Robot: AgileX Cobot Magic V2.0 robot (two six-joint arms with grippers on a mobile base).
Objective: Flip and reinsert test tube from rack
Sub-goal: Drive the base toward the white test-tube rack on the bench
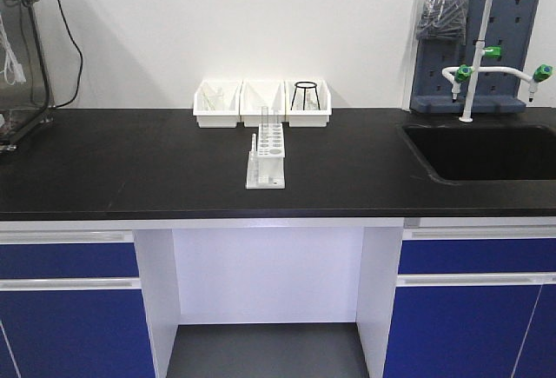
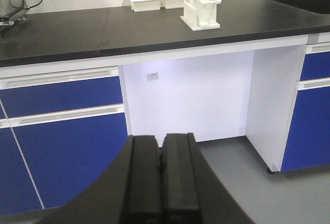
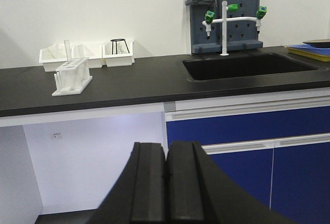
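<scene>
White rack [image 3: 72,75] stands well apart from the closed right hand [image 3: 166,153].

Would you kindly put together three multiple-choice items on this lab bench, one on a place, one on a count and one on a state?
1. Where does the rack stand? A. On a wall shelf. B. On the black counter, before the white bins. C. On a stool.
2. How many white bins are there? A. Two. B. Five. C. Three.
3. How do the jaws of the left gripper and right gripper stand? A. Both shut. B. Both wide open. C. One open, one shut.
Answers: 1 B, the front view shows it just before the bins; 2 C, three sit side by side; 3 A, each wrist view shows them pressed together.
</scene>
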